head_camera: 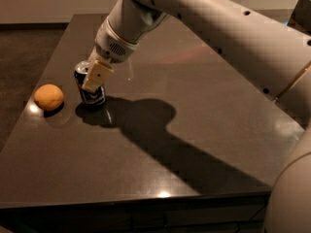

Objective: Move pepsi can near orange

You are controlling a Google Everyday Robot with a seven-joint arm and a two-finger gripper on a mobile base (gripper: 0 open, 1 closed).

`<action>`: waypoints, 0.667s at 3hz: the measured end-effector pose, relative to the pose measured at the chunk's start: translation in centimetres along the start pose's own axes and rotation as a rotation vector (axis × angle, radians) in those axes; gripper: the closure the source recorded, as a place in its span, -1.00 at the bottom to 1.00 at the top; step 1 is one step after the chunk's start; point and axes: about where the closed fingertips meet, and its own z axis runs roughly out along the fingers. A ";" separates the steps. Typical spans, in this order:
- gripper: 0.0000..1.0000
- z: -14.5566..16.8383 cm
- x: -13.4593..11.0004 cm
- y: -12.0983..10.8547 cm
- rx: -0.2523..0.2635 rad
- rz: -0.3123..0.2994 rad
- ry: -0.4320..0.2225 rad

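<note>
The pepsi can (91, 94) is dark blue with a silver top and stands on the dark table (194, 130) at the left, tilted slightly. My gripper (92, 76) is shut on the pepsi can, with one tan finger (96, 75) lying across its front. The orange (48, 97) lies on the table a little to the left of the can, apart from it. The arm reaches down from the upper right and throws a broad shadow over the table's middle.
The table's left edge (24, 106) runs just beyond the orange, and its front edge (146, 200) lies near the bottom. The arm's large white body (291, 188) fills the right side. Dark floor lies to the left.
</note>
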 end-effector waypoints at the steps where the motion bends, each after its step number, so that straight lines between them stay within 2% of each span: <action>1: 0.08 0.6 -0.7 0.0 -0.009 -0.011 -0.010; 2: -0.52 0.7 -1.2 0.2 -0.018 -0.022 -0.021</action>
